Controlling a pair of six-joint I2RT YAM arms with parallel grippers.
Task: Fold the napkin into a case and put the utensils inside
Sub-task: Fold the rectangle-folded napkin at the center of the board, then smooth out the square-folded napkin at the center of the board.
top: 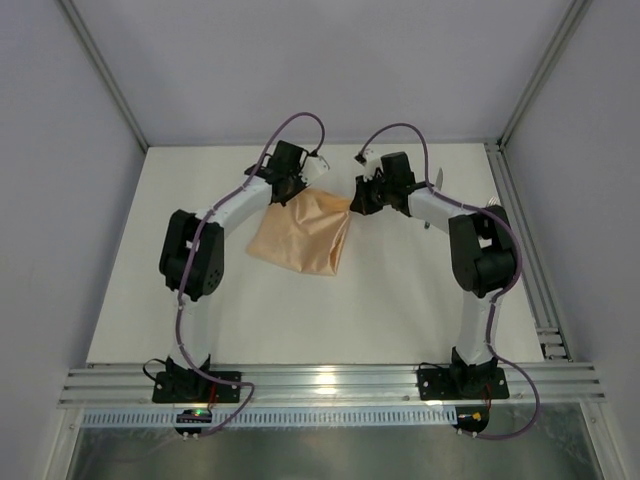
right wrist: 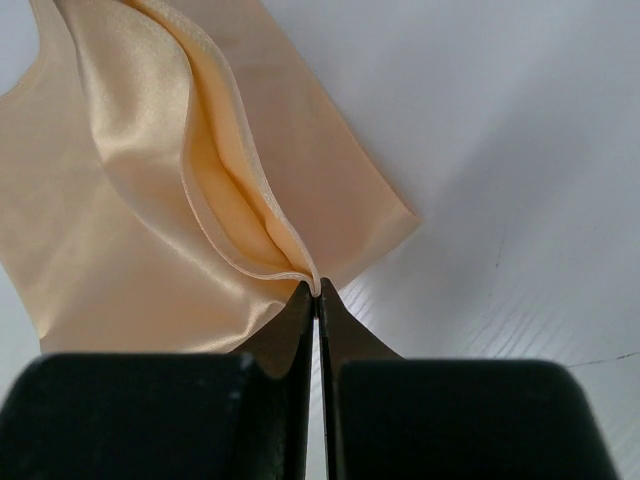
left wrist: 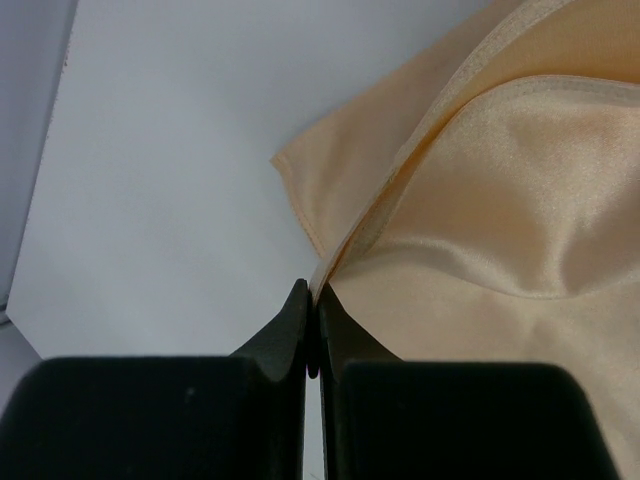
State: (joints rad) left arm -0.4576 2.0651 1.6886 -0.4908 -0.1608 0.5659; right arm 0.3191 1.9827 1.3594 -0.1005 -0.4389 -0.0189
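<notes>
The peach-orange napkin (top: 303,233) lies doubled over in the middle of the table. My left gripper (top: 284,192) is shut on the napkin's far left corner, pinching the cloth (left wrist: 480,200) at the fingertips. My right gripper (top: 352,200) is shut on its far right corner, where the hemmed edge (right wrist: 200,180) meets the fingertips. Both held corners sit lifted a little above the lower layer. A thin silver utensil end (top: 437,178) shows behind the right arm; the teal handles are mostly hidden. No finished case is in view.
A metal rail (top: 520,240) runs along the table's right side. An aluminium rail (top: 330,382) with the arm bases runs along the near edge. Frame posts stand at the far corners.
</notes>
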